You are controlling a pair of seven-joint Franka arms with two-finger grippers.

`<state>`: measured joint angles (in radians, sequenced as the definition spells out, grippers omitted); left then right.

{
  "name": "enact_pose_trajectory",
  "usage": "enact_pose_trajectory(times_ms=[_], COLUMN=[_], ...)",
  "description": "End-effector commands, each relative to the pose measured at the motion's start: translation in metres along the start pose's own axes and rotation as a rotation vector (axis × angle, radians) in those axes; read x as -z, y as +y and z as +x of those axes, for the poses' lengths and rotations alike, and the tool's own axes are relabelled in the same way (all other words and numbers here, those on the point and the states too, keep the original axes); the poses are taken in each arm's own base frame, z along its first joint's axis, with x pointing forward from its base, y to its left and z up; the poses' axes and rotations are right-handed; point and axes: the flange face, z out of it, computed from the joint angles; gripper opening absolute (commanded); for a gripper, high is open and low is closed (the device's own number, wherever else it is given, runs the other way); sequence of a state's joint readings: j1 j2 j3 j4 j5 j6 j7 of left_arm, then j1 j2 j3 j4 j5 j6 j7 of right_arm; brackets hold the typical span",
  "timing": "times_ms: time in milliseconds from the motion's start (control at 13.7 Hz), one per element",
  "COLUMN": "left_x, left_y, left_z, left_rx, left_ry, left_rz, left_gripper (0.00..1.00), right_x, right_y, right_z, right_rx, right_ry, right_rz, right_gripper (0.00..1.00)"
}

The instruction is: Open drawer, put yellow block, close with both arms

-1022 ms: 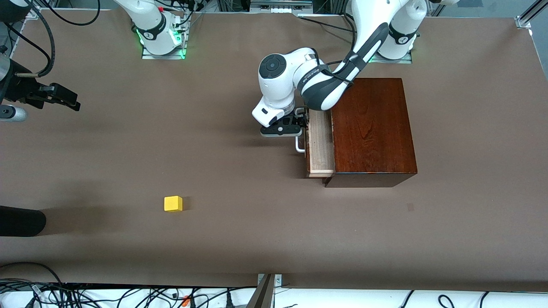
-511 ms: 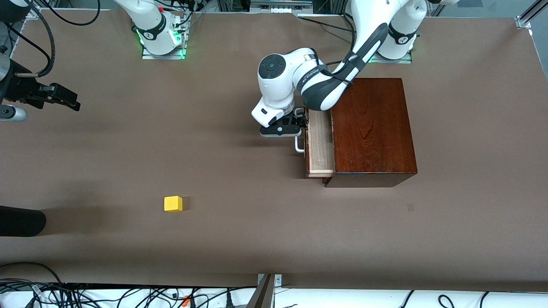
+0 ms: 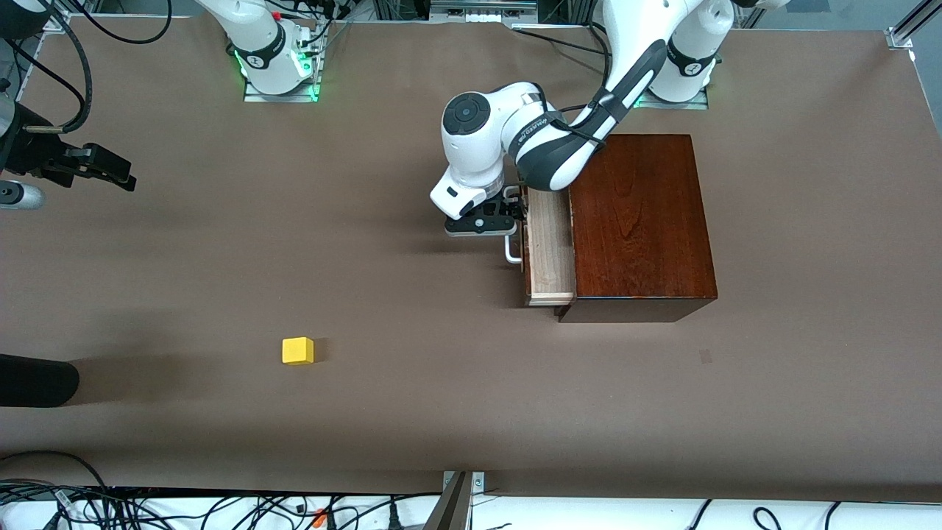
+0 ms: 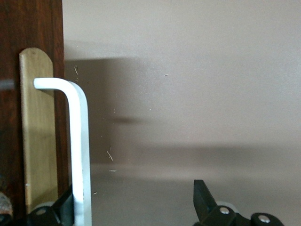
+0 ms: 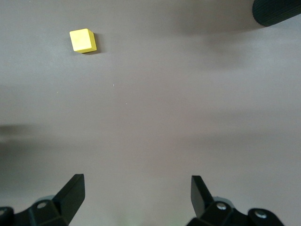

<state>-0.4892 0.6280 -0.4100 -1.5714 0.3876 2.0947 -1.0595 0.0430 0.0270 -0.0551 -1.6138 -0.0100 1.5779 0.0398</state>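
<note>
The left claw (image 3: 508,213) sits at the white handle (image 3: 513,246) of the drawer (image 3: 550,246), its fingers spread wide with one touching the bar (not clamped). The drawer is partly out of the mahogany box (image 3: 640,221). The yellow block (image 3: 298,350) lies on the brown worktop (image 3: 221,258), well apart. The right claw (image 3: 103,169) waits, wide open. Opening looks underway; more pulling seems next.

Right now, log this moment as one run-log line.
drawer: partly open | left gripper: open, at handle | right gripper: open, waits over table | yellow block: on table, untouched
</note>
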Motion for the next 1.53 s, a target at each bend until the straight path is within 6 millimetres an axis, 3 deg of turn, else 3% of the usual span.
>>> enact_pose_trajectory(times_ms=[0, 292, 438, 657, 730, 803, 1022, 1168, 1314, 1387, 1460], left_x=[0.011, 0.041, 0.064, 0.11, 0.122, 0.146, 0.204, 0.227, 0.266, 0.275, 0.274], left_y=[0.016, 0.017, 0.012, -0.013, -0.027, -0.037, -0.097, -0.144, -0.186, -0.224, -0.252], left_z=[0.009, 0.016, 0.021, 0.033, 0.043, 0.049, 0.084, 0.105, 0.112, 0.122, 0.118], left_rx=[-0.027, -0.017, -0.004, -0.063, -0.067, -0.047, 0.016, 0.013, -0.015, -0.015, -0.057], left_ry=[0.011, 0.002, 0.002, -0.001, -0.006, -0.009, -0.076, -0.107, -0.101, -0.097, -0.115], left_rz=[-0.046, 0.001, 0.018, 0.051, 0.059, 0.039, -0.034, -0.039, -0.097, -0.111, -0.109], left_gripper=[1.0, 1.0, 1.0, 1.0, 1.0, 1.0, 1.0, 1.0, 1.0, 1.0, 1.0], right_x=[0.001, -0.009, -0.015, -0.023, -0.028, -0.036, -0.058, -0.074, -0.1, -0.112, -0.128], right_y=[0.003, -0.002, -0.016, -0.07, -0.08, -0.094, -0.143, -0.167, -0.175, -0.177, -0.176], right_z=[0.004, 0.017, 0.047, 0.075, 0.082, 0.09, 0.104, 0.106, 0.117, 0.125, 0.131], right_rx=[0.006, 0.012, 0.035, 0.1, 0.113, 0.13, 0.096, 0.075, 0.073, 0.072, 0.073], right_ry=[0.003, 0.028, 0.054, 0.039, 0.041, 0.041, 0.036, 0.035, 0.027, 0.048, 0.05], right_rz=[-0.004, 0.001, 0.0, -0.012, -0.012, -0.012, -0.017, -0.021, -0.023, -0.018, -0.019], right_gripper=[1.0, 1.0, 1.0, 1.0, 1.0, 1.0, 1.0, 1.0, 1.0, 1.0, 1.0])
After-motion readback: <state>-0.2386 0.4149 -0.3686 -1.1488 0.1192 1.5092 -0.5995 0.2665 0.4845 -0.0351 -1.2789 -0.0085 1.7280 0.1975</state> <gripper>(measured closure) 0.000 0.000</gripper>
